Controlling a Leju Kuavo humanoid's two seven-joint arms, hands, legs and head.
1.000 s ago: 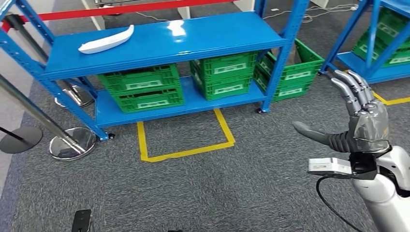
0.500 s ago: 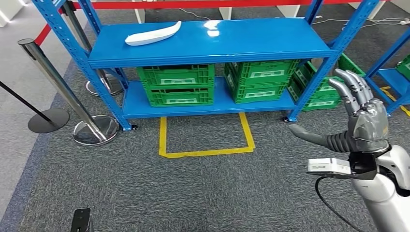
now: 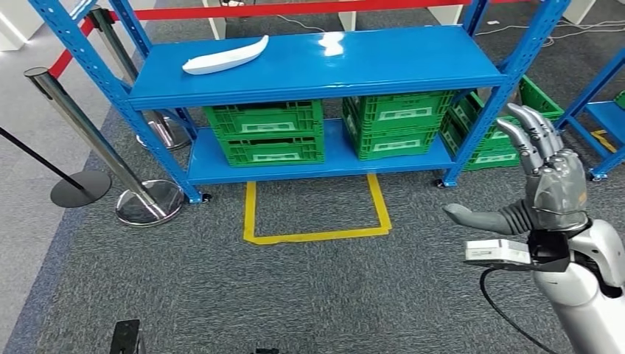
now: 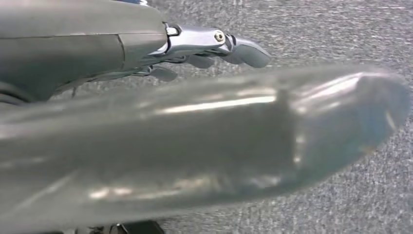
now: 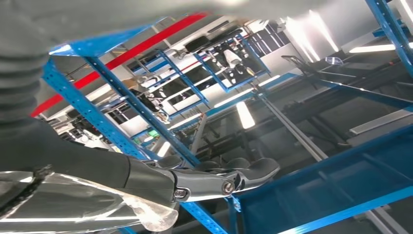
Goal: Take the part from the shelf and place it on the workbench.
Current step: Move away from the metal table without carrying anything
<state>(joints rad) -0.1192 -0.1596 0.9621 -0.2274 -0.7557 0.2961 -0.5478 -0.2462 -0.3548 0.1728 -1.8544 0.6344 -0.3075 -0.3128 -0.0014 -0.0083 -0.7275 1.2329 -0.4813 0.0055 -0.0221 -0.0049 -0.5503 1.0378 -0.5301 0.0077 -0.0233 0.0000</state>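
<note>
while part (image 3: pixel 225 55) rests shelved, right robot hand (image 3: pixel 542 181) hovers apart.

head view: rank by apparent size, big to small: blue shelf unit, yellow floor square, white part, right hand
1. blue shelf unit
2. right hand, though it is much nearer the camera, so it looks inflated
3. yellow floor square
4. white part, long but slim, lying farther away on the top shelf

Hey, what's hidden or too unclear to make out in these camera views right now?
- Head view: green crates' contents hidden under the blue shelf; their labels too small to read.
- Head view: white part's underside hidden.
- Left wrist view: left hand mostly blocked by its blurred thumb.
- Right wrist view: right hand partly cut off.
</note>
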